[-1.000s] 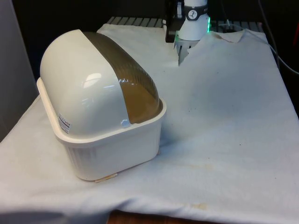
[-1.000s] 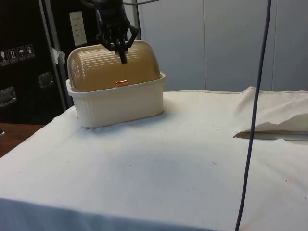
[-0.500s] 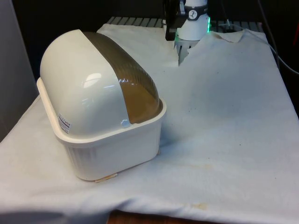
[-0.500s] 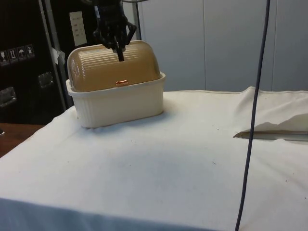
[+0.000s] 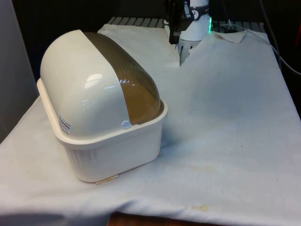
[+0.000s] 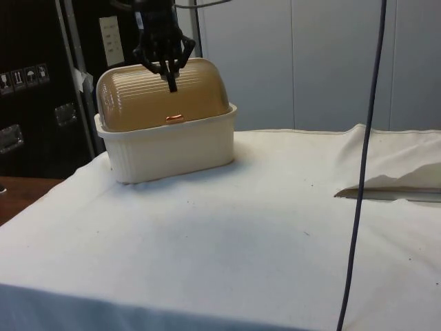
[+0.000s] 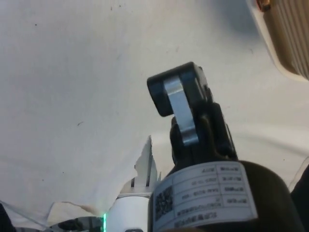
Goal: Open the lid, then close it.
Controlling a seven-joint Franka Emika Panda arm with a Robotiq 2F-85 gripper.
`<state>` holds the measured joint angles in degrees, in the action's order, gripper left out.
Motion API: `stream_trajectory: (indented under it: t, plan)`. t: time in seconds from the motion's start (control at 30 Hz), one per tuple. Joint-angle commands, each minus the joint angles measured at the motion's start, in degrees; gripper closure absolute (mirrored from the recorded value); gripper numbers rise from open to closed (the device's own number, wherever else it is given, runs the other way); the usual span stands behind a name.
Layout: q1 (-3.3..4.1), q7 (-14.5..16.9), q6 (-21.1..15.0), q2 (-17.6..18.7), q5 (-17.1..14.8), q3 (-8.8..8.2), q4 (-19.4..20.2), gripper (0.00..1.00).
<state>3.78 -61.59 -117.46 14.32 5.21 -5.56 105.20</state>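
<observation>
The cream bread box stands at the front view's left, its brown ribbed roll lid down over the opening. In the side view the lid faces me, with its small copper handle at the base's rim. My black gripper hangs in the air far behind the box, apart from it. In the side view the gripper overlaps the lid's top, fingers together and pointing down, holding nothing. The wrist view has the gripper above the cloth, with the box's edge and handle off to one corner.
White cloth covers the table, with a torn fold near the far end and a raised fold on the side view's right. A black cable hangs down in front of the side camera. The table's near edge shows wood.
The gripper has moved a little toward the front camera and turned slightly above the far end of the table. The lid stays down and the box has not moved.
</observation>
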Motion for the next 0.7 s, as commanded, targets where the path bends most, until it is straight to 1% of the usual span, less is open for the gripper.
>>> stream_trajectory:
  t: [0.0,0.13,0.2,0.23,0.27,0.37,0.43,0.5,0.53,0.57,0.67]
  plan:
    - [-0.29,1.2,-0.9,0.1,-1.1,0.29,0.3,1.00]
    - [-0.29,3.2,-1.3,0.4,-1.9,0.29,0.5,1.00]
    - [-0.29,4.8,-1.7,0.7,-2.5,0.23,0.6,1.00]
    - [0.00,4.1,-0.9,0.8,-1.7,-0.06,0.3,1.00]
    - [-0.29,5.3,-1.7,0.7,-2.7,0.23,0.6,1.00]
    - [-0.34,6.8,-1.9,1.0,-3.2,0.23,0.7,1.00]
    - [-0.29,8.3,-2.0,1.2,-3.7,0.23,0.7,1.00]
    - [-0.29,9.2,-2.1,1.3,-3.8,0.17,0.7,1.00]
    - [-0.06,8.3,-1.3,1.4,-2.9,-0.11,0.5,1.00]
    - [-0.29,9.6,-2.1,1.3,-3.8,0.17,0.7,1.00]
    - [-0.23,10.6,-2.0,1.1,-3.6,0.11,0.9,1.00]
